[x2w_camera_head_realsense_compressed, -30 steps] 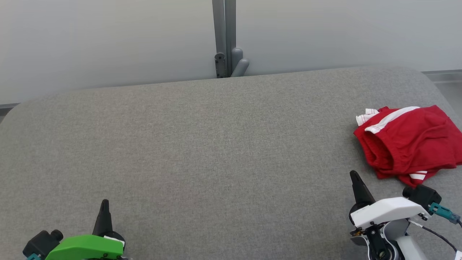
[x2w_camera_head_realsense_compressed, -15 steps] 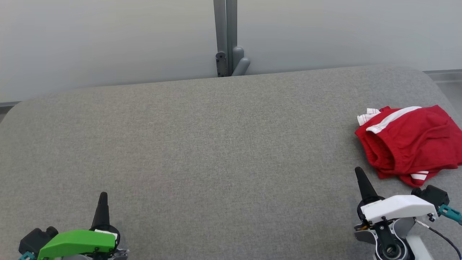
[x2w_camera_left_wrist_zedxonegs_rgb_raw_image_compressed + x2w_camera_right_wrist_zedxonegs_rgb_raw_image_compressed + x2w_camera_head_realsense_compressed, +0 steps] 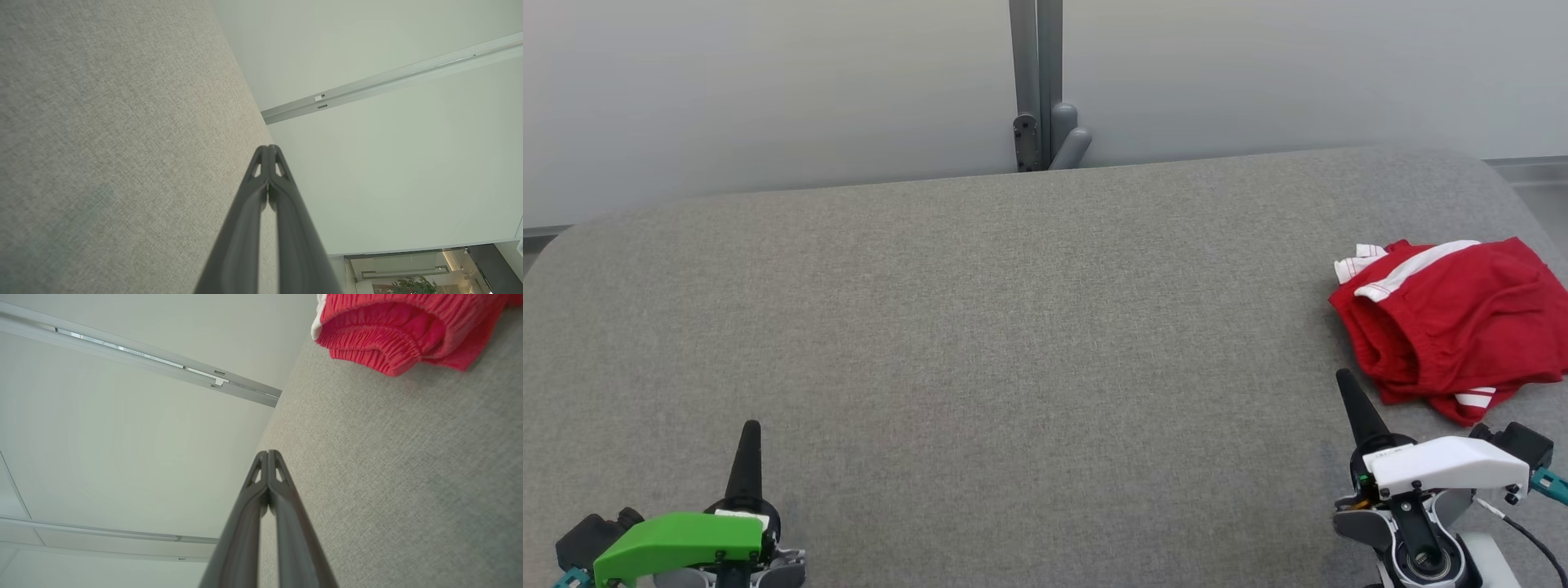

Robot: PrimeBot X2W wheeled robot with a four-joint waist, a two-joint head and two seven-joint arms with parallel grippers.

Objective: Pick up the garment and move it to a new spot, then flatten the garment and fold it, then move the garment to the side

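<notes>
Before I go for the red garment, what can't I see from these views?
Head view: the garment runs past the right edge, so its far side is cut off.
Head view: its own bunched folds hide its lower layers and its shape.
Right wrist view: the top edge cuts off all but its gathered hem.

**Red garment point(image 3: 1454, 322) bunched at the right edge**

It is red cloth with white stripes and a gathered elastic band, doubled over on itself in a loose, rumpled heap. It lies on the grey counter point(image 3: 1013, 327) against the right edge, roughly midway between the far and near sides.
</notes>
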